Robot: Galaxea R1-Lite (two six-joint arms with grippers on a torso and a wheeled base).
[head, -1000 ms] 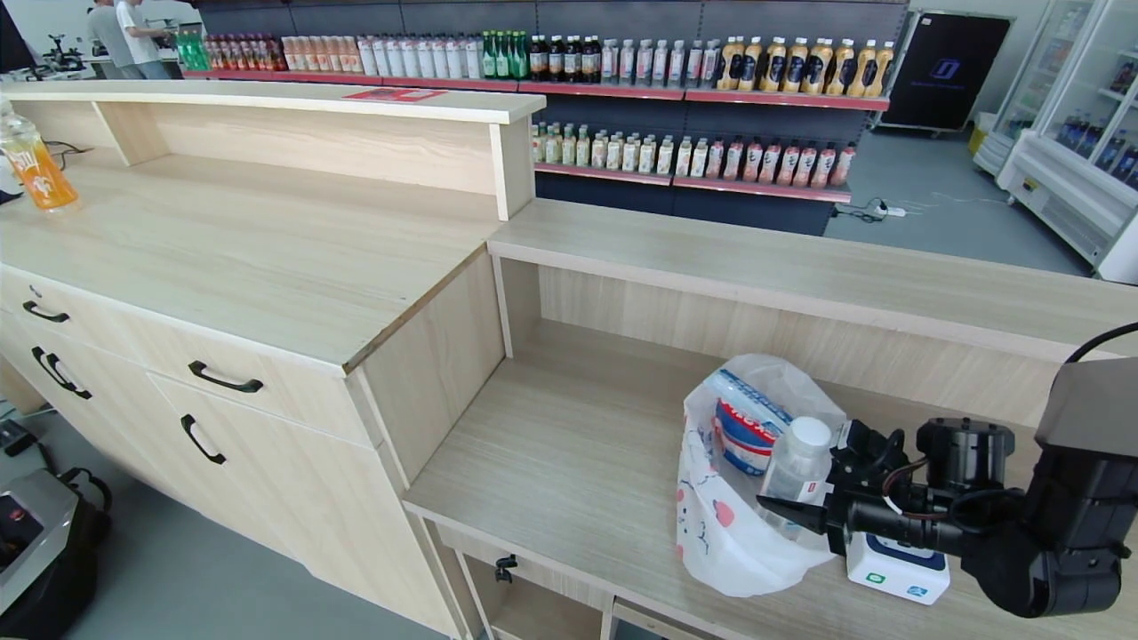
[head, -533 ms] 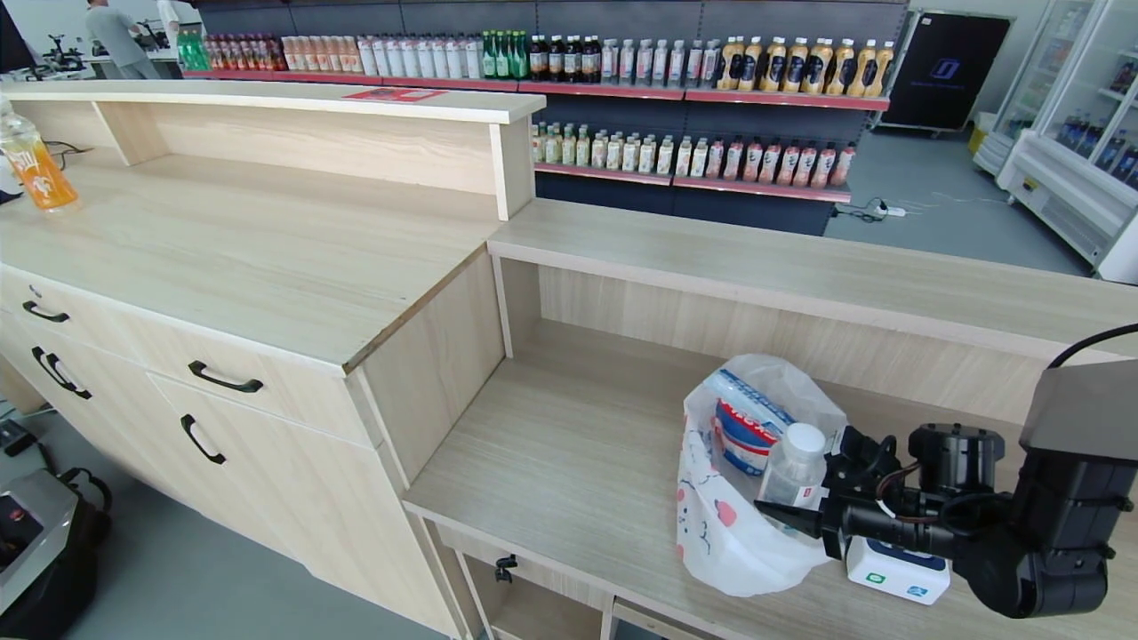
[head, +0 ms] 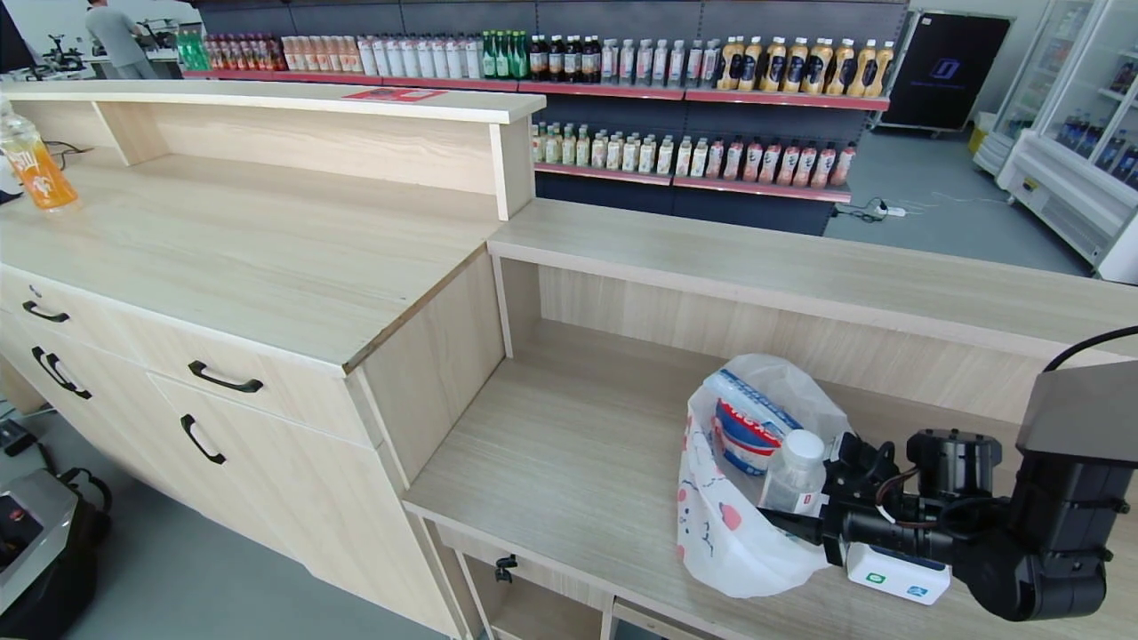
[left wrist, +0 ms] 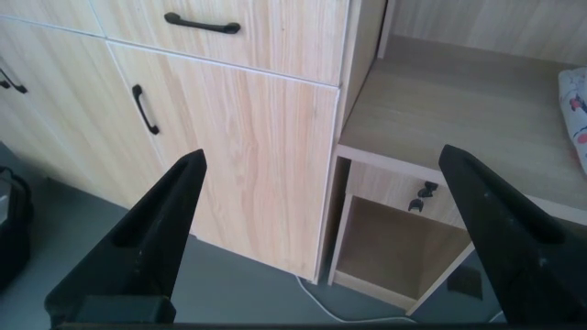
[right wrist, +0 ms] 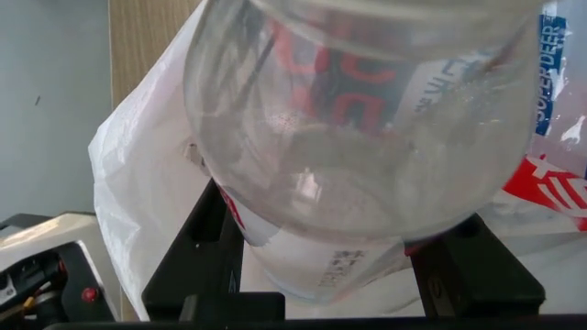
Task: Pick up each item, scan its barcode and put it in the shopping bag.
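My right gripper [head: 798, 514] is shut on a clear water bottle [head: 794, 474] with a white cap, holding it upright inside the mouth of the white shopping bag [head: 725, 533] on the lower counter. In the right wrist view the bottle [right wrist: 367, 119] sits between the two black fingers [right wrist: 197, 247], with the bag [right wrist: 138, 183] below it. A blue, red and white packet [head: 742, 422] lies in the bag behind the bottle. An orange drink bottle [head: 31, 160] stands far left on the upper counter. My left gripper [left wrist: 321, 229] is open, hanging in front of the cabinet doors.
A small white scanner box [head: 893, 573] sits on the lower counter [head: 569, 444] beside the bag, under my right arm. The raised counter [head: 240, 240] with drawers is on the left. Shelves of bottles [head: 622, 62] stand behind the counter.
My right gripper has lowered the water bottle deeper into the shopping bag. The left arm has not moved.
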